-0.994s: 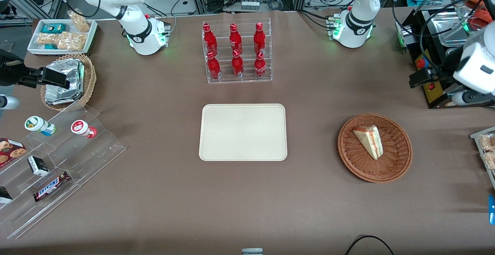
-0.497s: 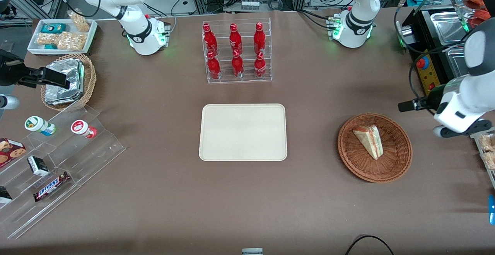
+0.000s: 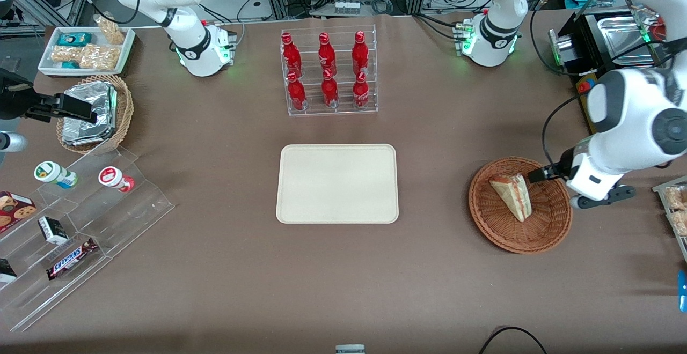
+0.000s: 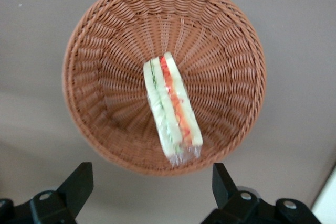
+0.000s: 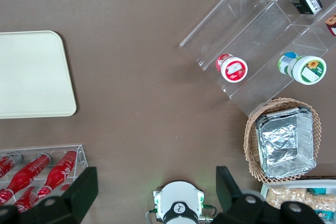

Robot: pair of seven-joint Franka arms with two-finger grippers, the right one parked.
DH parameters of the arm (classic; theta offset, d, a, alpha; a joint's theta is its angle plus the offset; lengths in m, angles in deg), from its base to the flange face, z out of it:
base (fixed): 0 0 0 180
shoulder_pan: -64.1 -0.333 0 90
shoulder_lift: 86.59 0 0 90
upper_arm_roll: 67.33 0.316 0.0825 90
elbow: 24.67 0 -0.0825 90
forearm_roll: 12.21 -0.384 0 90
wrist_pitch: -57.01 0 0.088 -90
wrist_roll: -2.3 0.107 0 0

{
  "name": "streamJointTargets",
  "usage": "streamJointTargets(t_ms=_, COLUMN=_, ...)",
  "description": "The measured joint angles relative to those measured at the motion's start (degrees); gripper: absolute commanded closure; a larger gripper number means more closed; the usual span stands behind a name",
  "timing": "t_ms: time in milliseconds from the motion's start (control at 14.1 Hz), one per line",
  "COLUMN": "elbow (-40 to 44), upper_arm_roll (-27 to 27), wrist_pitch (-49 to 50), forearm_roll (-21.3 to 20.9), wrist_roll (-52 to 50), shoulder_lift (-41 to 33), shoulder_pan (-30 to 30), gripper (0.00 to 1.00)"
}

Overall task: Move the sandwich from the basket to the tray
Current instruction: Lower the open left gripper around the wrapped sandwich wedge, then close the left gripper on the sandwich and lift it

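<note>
Sandwich (image 4: 172,109) lies in the basket (image 4: 105,51), directly under the claw (image 4: 152,192), standing on edge with its filling layers facing up toward the wrist camera. Front view: wedge (image 3: 512,195) sits near the basket (image 3: 504,236) centre, claw (image 3: 538,176) hovering still high above the basket at the working arm's end of the tabletop (image 3: 214,279).

Claw spread wide, nothing between the fingers (image 4: 79,187); the gap looks well broader than the wedge is thick.

Handling, as a judgement: light, soft bread, easily crushed. A shiny crinkle at the narrow end suggests clear film wrap, though the wrist view is too soft to be sure; if so, it may be slippery. Best hold is across the two flat bread faces, near the thick middle of the wedge, not at the pointed tip. The fingers seem roughly lined up either side of the long axis already. Close gently, only enough to bear the weight.

Tray (image 3: 337,183) lies bare, well away from the claw toward the parked arm's end. Sandwich not yet lifted.
</note>
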Motion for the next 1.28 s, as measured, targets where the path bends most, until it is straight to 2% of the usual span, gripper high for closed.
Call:
streamJointTargets(t_ms=213, elbow=-3.7, upper_arm_roll=-0.2, wrist_pitch=-6.9, forearm_roll=0.0, wrist_roll=-5.5, shoulder_lift=1.2, shoulder_pan=0.0, gripper=0.0)
streamJointTargets(t_ms=639, elbow=-4.2, upper_arm_roll=-0.7, wrist_pitch=-14.0, forearm_roll=0.0, wrist_roll=-14.5, shoulder_lift=6.5, shoulder_pan=0.7, gripper=0.0)
streamJointTargets(t_ms=1206, elbow=-4.4, upper_arm_roll=-0.8, wrist_pitch=-15.0, forearm_roll=0.0, wrist_roll=-15.7, shoulder_lift=10.0, shoulder_pan=1.0, gripper=0.0)
streamJointTargets(t_ms=1277, elbow=-4.4, upper_arm_roll=-0.8, wrist_pitch=-15.0, forearm_roll=0.0, wrist_roll=-15.7, shoulder_lift=10.5, shoulder_pan=1.0, gripper=0.08)
